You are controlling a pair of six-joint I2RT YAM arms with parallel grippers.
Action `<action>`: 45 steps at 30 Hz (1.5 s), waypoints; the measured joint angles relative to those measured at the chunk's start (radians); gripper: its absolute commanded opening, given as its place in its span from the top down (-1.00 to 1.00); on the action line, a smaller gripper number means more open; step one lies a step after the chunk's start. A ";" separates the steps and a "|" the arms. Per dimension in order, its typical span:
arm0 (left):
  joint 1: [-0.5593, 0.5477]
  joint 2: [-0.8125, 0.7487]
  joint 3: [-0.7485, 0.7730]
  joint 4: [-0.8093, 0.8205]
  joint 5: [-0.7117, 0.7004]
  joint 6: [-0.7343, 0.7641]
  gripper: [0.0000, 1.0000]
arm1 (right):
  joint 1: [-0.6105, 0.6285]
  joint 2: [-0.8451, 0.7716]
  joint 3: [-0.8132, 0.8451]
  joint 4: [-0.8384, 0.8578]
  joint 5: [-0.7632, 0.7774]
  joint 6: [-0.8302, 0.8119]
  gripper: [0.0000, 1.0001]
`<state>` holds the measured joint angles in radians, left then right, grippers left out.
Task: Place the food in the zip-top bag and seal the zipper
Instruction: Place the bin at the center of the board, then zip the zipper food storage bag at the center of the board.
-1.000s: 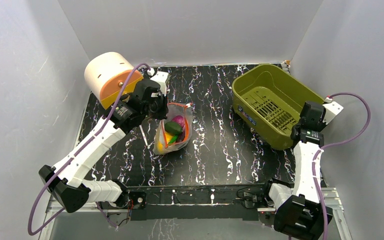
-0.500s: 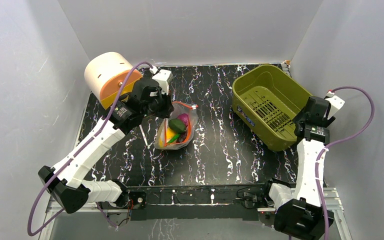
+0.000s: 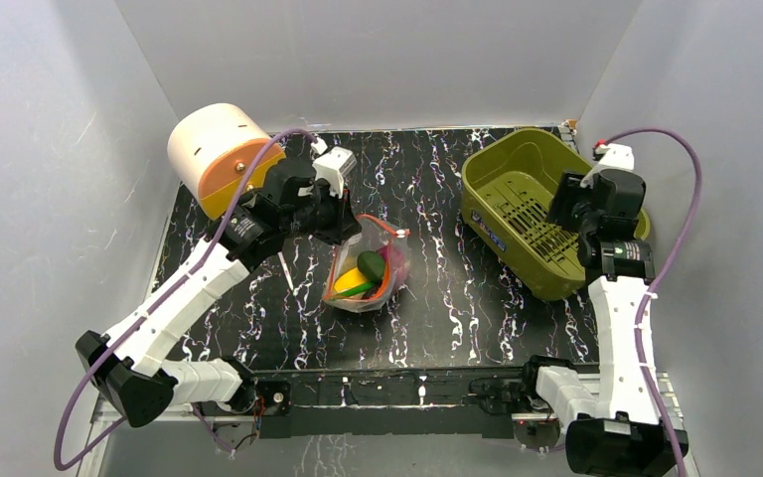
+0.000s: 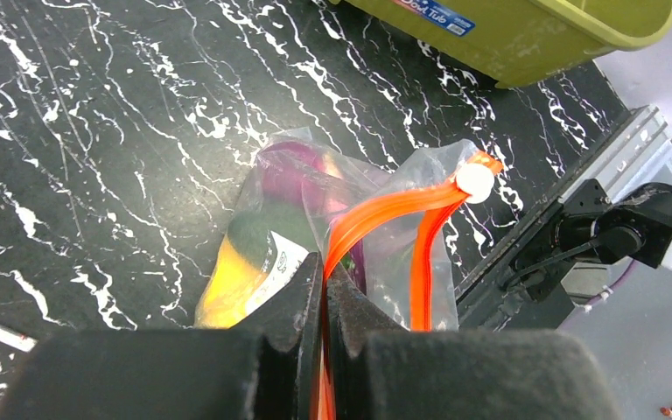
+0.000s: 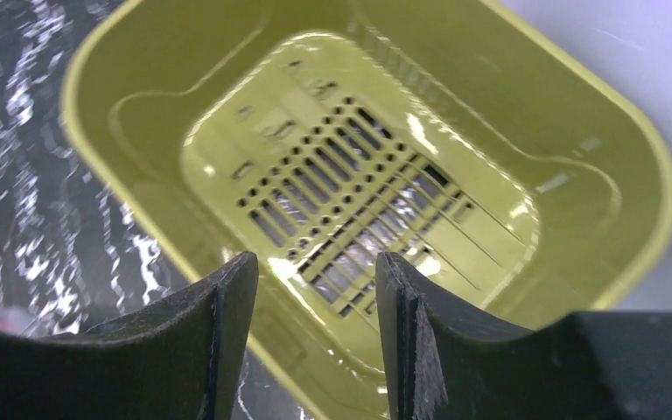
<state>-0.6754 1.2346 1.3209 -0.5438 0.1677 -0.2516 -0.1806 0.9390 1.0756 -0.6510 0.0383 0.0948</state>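
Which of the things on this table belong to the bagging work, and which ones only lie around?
Belong to the job: zip-top bag, zipper, food inside the bag, left hand pinching the zipper.
Just lying about: green basket, cream-and-orange drum, thin white stick.

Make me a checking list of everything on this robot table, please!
Surface: black marbled table, white streaks.
Job's things: food inside zip-top bag; zipper open, strips apart.
Clutter: green basket; cream-and-orange cylinder; thin white stick.
End effectors: left end effector shut on zipper; right end effector open above basket.
Cables: purple cables along both arms.
Surroundings: plain grey walls.
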 measured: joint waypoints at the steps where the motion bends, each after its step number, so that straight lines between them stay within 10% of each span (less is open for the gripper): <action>1: 0.000 -0.002 -0.008 0.007 0.010 0.002 1.00 | 0.020 0.000 0.000 0.004 -0.029 -0.019 0.00; 24: 0.000 -0.159 -0.336 0.156 0.275 0.135 1.00 | 0.267 -0.171 -0.357 0.348 -0.938 -0.547 -0.15; 45: 0.000 -0.112 -0.342 0.207 0.464 0.198 1.00 | 0.424 -0.245 -0.519 0.634 -1.087 -0.494 -0.15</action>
<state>-0.6750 1.1225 0.9791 -0.3367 0.6315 -0.0532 0.2436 0.6945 0.5568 -0.0174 -1.0485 -0.3988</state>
